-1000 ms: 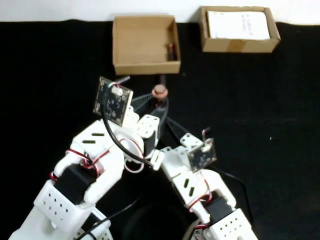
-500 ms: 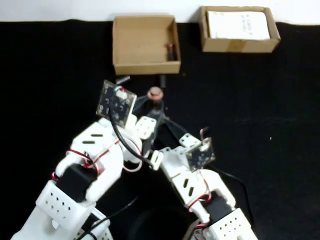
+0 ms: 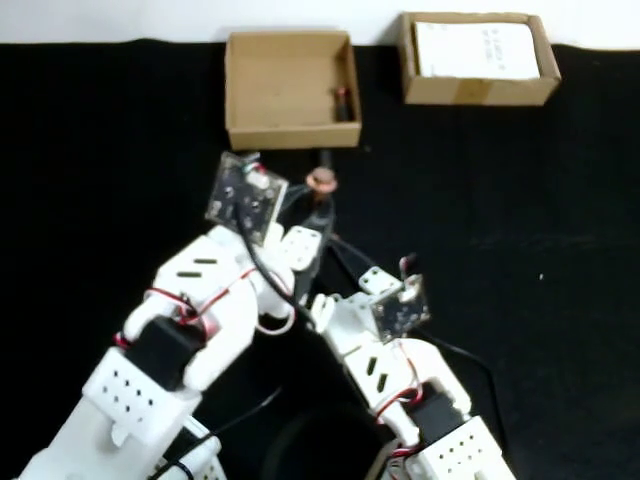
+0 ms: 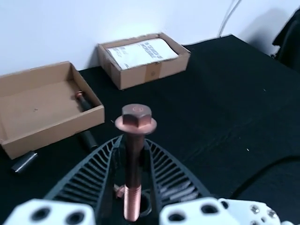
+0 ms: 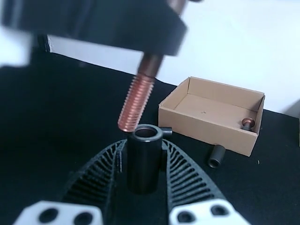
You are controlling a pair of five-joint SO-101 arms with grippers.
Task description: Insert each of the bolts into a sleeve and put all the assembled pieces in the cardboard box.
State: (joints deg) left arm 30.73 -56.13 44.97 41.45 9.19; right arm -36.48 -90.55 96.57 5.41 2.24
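Clamps copper-coloured hex-head bolt [image 4: 135,123] head-up in fingers of left gripper [image 4: 133,143]; grips black cylindrical sleeve [image 5: 145,159] upright in fingers of right gripper [image 5: 144,150], threaded tip just above sleeve rim.

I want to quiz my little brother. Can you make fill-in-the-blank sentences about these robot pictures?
The ____ arm's gripper is shut on a copper-coloured hex-head metal bolt.
The right gripper holds an upright cylindrical sleeve coloured ____.
The bolt's threaded tip is not yet ____ the sleeve.
The open brown cardboard box holds ____ assembled piece.
Missing words: left; black; inside; one.
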